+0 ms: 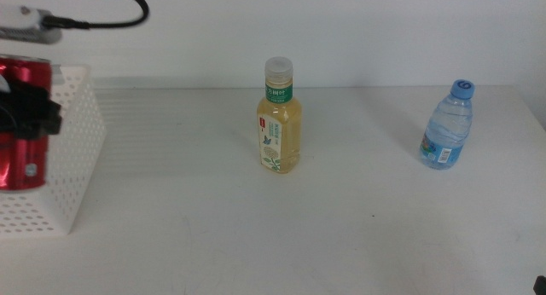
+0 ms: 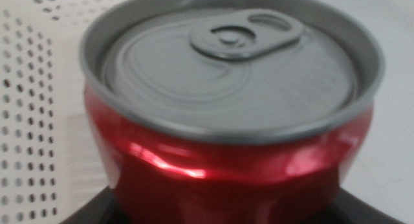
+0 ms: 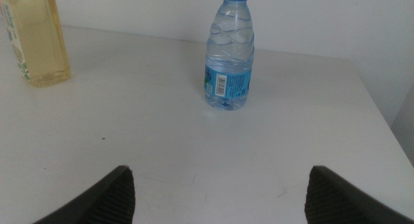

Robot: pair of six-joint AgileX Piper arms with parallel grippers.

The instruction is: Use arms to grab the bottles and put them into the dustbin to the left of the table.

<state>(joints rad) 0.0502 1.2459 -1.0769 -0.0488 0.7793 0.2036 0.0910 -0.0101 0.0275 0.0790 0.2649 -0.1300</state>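
step: left end effector (image 1: pixel 26 116) clamps the red soda can (image 2: pixel 226 120) over the dustbin (image 1: pixel 81 141) at the tabletop's (image 1: pixel 256 235) left edge (release looks next).
next: let go, then fetch the bottles.
right end effector (image 3: pixel 220 191): spread wide, empty, facing the water bottle (image 3: pixel 229 56).
tea bottle (image 1: pixel 279 120): upright mid-tabletop, pale-yellow, squarish.
materials: can glossy metal; dustbin white perforated plastic; water bottle clear, ribbed, blue cap.
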